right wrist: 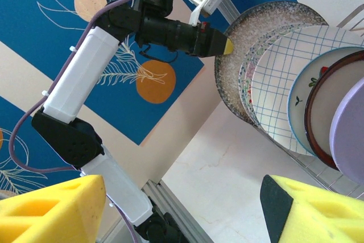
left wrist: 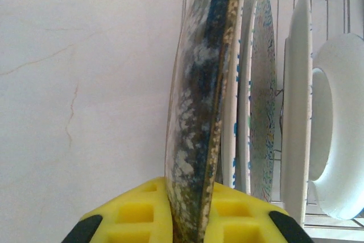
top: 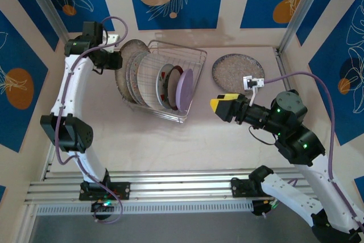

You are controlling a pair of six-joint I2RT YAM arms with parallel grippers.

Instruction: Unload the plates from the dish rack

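Early stage: 1 speckled grey-brown round plate (top: 238, 72) on the table (top: 170, 152).
Left jaws clamp a 2nd speckled plate (left wrist: 196, 140); others fill the silver wire rack (top: 182, 46); right jaws open, empty.

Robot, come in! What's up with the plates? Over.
Left gripper shut on speckled plate at left end of rack. Right gripper open, empty, beside rack. Another plate out, on table. Nothing blocking.

Speckled plate (left wrist: 196, 112) top cut off; lower rim hidden btwn fingers (left wrist: 133, 215).
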